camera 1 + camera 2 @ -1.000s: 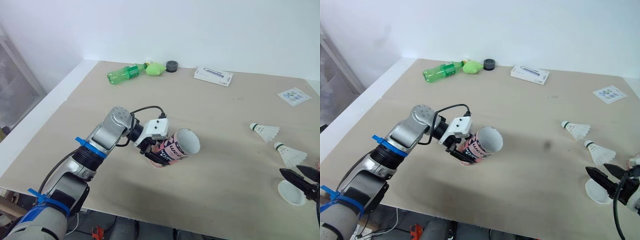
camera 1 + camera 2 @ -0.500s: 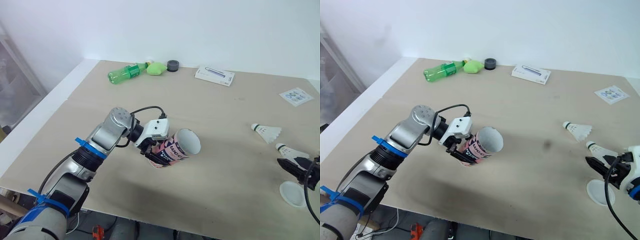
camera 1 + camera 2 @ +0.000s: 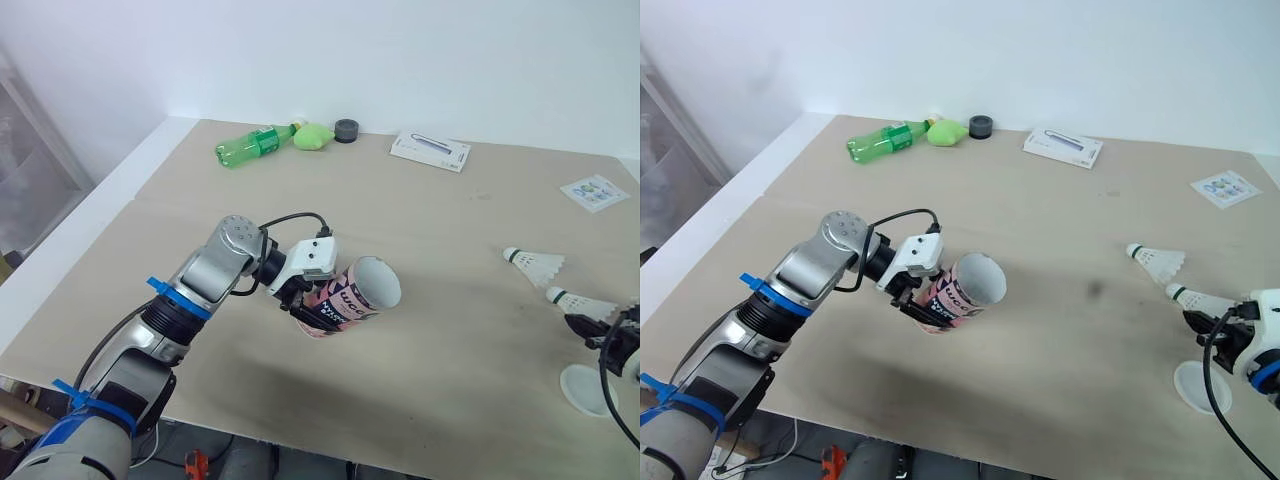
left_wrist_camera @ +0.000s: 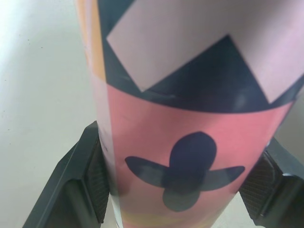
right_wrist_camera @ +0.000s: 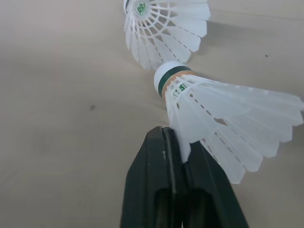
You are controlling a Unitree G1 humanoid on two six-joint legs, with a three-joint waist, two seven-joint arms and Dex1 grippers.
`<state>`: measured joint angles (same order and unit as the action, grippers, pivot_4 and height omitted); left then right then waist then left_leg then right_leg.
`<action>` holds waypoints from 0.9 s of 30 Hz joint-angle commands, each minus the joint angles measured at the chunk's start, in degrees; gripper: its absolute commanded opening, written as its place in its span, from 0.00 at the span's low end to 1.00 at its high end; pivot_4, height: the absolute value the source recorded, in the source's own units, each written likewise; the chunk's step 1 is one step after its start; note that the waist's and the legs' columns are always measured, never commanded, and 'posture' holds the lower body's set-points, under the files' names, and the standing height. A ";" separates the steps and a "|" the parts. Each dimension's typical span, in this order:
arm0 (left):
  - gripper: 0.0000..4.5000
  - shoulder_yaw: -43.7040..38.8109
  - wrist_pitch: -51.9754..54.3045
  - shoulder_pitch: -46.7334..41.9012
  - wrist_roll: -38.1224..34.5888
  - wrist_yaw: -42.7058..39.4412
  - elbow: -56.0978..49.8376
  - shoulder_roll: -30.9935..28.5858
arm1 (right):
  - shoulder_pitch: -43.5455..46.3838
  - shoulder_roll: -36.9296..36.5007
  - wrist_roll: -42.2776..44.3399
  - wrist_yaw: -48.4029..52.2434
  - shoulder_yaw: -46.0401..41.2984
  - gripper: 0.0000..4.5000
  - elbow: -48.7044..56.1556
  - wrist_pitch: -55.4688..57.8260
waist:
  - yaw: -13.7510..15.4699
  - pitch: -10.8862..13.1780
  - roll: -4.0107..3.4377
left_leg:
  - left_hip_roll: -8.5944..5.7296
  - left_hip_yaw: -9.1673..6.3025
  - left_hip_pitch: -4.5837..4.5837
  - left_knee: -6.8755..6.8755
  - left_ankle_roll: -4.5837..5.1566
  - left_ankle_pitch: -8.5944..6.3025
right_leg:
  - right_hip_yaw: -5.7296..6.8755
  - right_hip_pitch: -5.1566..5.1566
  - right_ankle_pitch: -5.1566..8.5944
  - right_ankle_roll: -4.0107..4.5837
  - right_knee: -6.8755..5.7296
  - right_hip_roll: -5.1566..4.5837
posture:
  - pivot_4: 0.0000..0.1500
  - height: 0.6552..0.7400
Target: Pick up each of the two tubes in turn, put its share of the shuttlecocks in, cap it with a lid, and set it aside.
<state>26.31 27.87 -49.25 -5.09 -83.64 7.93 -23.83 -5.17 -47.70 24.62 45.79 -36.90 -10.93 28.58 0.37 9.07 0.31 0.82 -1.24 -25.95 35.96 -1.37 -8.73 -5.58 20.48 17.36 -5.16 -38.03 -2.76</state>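
Now the move ahead turns on the gap between the tube (image 3: 352,293) and the shuttlecock (image 5: 213,114) that the right claw (image 5: 173,142) has by its feathers. The tube is off the table (image 3: 450,210) in the left claw (image 3: 305,310), tipped over, so that its long axis runs across the robot and its open mouth faces the robot's right and somewhat upward. The black fingers (image 4: 90,185) press on either side of its lower part.

The shuttlecock lies well to the right of the tube, with its cork end toward the tube's mouth and its skirt pointing away. The right claw's two fingers are closed together on the edge of that skirt, a feather nipped between the tips. I cannot tell whether the shuttlecock has left the table.

A second shuttlecock (image 3: 535,262) lies just beyond it, also right of the tube. A white lid (image 3: 587,388) sits further right of the tube, on the near side of the right claw.

As I judge it, the right arm must carry the shuttlecock leftward, cork first, into the mouth.
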 commanded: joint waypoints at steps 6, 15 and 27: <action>0.68 2.40 -0.31 0.97 0.35 -0.26 0.32 0.14 | -3.55 -5.92 9.24 3.37 -13.27 0.02 21.78 6.80 | -0.09 0.05 -0.17 | -0.01 0.01 0.01 -0.06 0.00 0.00 | -0.02 0.04 0.04 -0.03 0.00 -0.02 | 1.00 0.87; 0.68 2.77 -2.33 -0.05 1.03 -0.98 3.21 0.48 | 4.15 -15.81 31.32 10.11 -9.62 0.02 46.15 15.76 | 0.04 0.13 0.03 | 0.03 -0.28 0.05 -0.12 0.00 0.00 | 0.31 -0.12 0.32 -0.24 0.01 0.01 | 1.00 0.87; 0.68 2.01 -1.68 -1.79 0.22 -2.22 4.19 0.62 | 12.70 -22.52 18.26 13.95 14.70 0.02 49.88 5.31 | 0.03 0.29 0.31 | -0.08 -0.54 -0.15 -0.14 0.01 0.01 | 0.74 -0.04 0.37 0.06 0.06 -0.21 | 1.00 0.87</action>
<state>26.53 25.55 -51.34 -5.50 -86.16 10.98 -23.47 6.10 -69.39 44.71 59.01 -22.89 39.01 36.04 0.40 9.37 0.61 0.74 -1.79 -26.11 35.80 -1.35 -8.71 -4.82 20.44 17.72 -5.10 -37.98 -2.97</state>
